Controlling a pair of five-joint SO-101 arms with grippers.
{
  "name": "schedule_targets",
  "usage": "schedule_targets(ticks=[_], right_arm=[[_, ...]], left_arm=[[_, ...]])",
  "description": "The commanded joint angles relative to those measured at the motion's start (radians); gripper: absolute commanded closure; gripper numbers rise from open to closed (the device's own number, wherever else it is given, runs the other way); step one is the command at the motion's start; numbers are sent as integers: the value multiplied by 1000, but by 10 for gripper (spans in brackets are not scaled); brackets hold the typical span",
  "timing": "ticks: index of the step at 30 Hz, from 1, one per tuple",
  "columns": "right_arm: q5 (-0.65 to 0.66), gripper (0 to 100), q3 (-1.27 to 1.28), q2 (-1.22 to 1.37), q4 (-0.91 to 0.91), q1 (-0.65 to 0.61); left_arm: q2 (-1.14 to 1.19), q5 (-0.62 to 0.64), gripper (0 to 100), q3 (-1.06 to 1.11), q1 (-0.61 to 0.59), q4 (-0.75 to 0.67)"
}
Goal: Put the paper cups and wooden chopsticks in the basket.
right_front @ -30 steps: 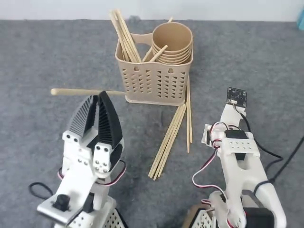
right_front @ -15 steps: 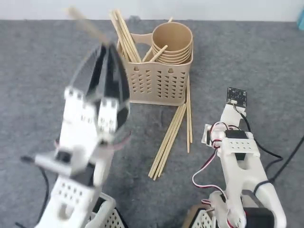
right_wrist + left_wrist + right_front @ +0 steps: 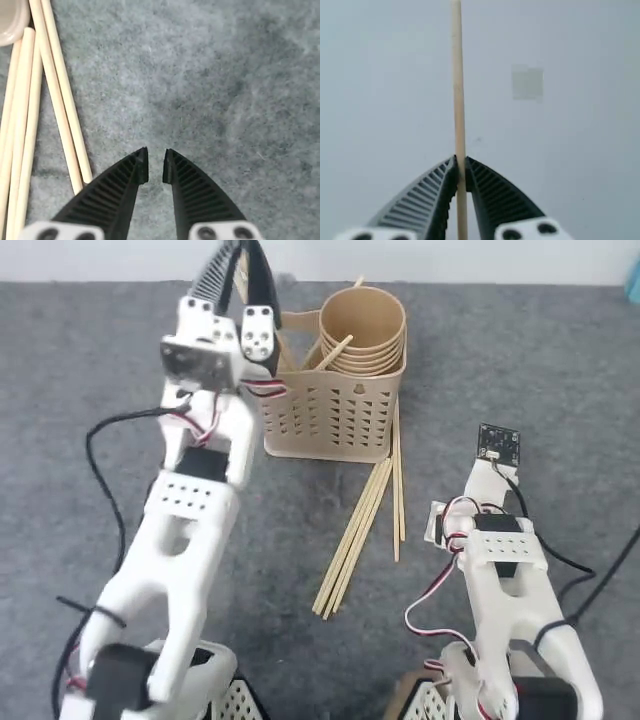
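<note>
A single wooden chopstick [image 3: 457,90] is clamped between the fingers of the left gripper [image 3: 460,162]. It is pinched right at the tips and carried straight out beyond them against a pale wall. From above, that arm is seen raised just beside the basket [image 3: 330,410], where the paper cups [image 3: 362,315] are stacked. The right gripper [image 3: 155,152] is held low over the grey mat [image 3: 520,360], its fingers parted by a narrow slit with nothing gripped. The loose chopsticks [image 3: 55,90] are laid just beside one finger, none between the two.

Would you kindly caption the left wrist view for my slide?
Left gripper shut on a wooden chopstick, pale backdrop behind.
</note>
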Motion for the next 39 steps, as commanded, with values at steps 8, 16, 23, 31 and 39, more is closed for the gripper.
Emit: schedule_targets(ticks=[8,16,23,31,39], right_arm=[[-3,935,-55,10,-1,19],[-3,935,-55,10,-1,19],[-3,935,-55,10,-1,19],[-3,936,-55,10,-1,19],[-3,936,-55,10,-1,19]], left_arm=[[12,138,915,-47,-8,14],[0,249,788,-58,-66,109],[-146,339,801,-47,-186,158],[-453,350,915,-42,-292,638],[-609,350,927,42,-345,1086]])
